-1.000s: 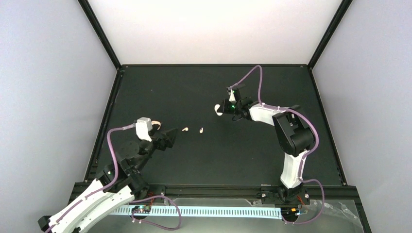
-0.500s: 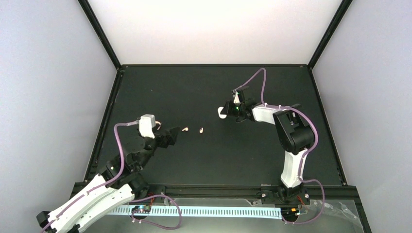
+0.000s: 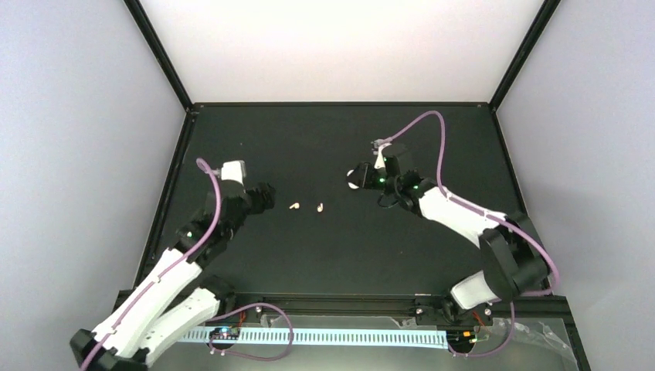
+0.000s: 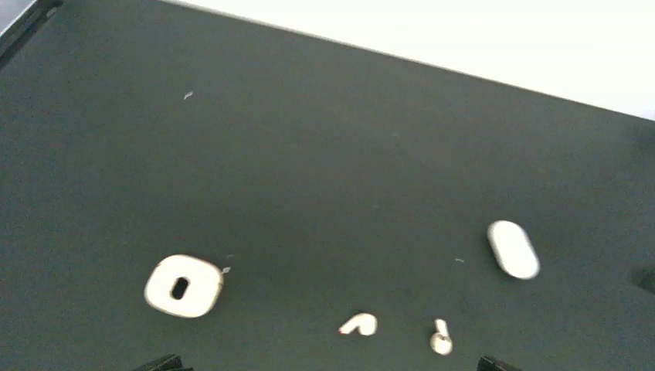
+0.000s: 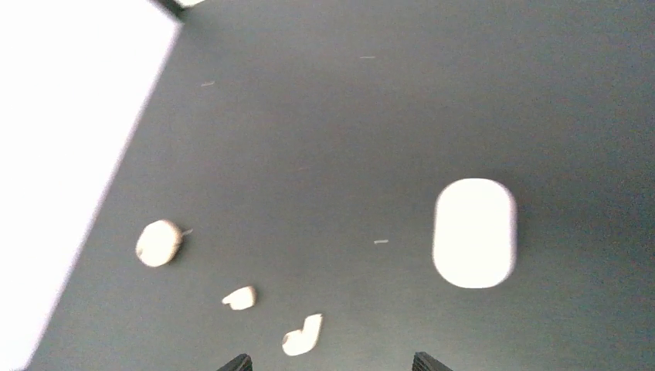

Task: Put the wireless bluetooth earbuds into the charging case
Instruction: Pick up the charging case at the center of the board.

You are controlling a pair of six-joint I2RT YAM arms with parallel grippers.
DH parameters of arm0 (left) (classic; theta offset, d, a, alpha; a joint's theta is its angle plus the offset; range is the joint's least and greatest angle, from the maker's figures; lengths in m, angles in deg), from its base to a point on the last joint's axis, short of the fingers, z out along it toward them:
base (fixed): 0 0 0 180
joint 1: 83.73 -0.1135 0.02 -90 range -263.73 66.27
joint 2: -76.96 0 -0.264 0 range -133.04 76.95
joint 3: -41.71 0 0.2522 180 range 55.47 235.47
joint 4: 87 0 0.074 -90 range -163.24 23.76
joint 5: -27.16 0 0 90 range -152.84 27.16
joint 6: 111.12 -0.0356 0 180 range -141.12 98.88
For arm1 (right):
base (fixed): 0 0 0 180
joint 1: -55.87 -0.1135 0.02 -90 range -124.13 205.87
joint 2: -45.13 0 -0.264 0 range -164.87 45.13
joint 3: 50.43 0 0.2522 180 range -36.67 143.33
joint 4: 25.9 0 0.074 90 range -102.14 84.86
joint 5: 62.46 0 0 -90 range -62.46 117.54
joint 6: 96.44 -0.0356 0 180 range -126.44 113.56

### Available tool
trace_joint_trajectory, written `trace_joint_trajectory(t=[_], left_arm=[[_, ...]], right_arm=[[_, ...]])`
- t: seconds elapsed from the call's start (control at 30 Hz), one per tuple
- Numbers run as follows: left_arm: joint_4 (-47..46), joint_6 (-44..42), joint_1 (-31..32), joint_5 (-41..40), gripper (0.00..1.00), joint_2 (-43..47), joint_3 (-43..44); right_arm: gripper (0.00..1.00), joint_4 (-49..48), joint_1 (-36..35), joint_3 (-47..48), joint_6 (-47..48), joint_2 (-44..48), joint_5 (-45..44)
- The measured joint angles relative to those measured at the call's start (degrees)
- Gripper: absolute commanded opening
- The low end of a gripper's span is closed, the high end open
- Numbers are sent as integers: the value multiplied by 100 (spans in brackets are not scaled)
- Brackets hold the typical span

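Noting the nearest beige earbud (image 3: 294, 206) lies just right of your left gripper (image 3: 267, 199) — jaws wide, empty — far closer than the right gripper (image 3: 363, 178), parted and empty beside the white case (image 3: 353, 183).

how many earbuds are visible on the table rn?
2. The left earbud and the right earbud lie side by side, not touching, on the table, left of the white case. Others may be hidden inside a case.

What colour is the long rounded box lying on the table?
White: the smooth pill-shaped plastic case shows best in the right wrist view, against the black tabletop.
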Motion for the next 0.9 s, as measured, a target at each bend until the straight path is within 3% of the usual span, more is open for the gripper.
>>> trace_joint_trajectory(t=[0.17,0.37,0.7,0.9], left_arm=[[72,138,-1757,1095,99,-804,114],[-306,258,-2824,1646,98,-1961,116],[-636,-118,-3331,1989,97,-4559,973],[-787,-358,-3399,1996,96,-5243,1113]], right_arm=[[53,31,-1058,31,201,669,-87],[53,116,-1788,31,315,800,-9],[54,251,-1851,-660,350,2208,87],[54,437,-1851,-688,431,2680,87]])
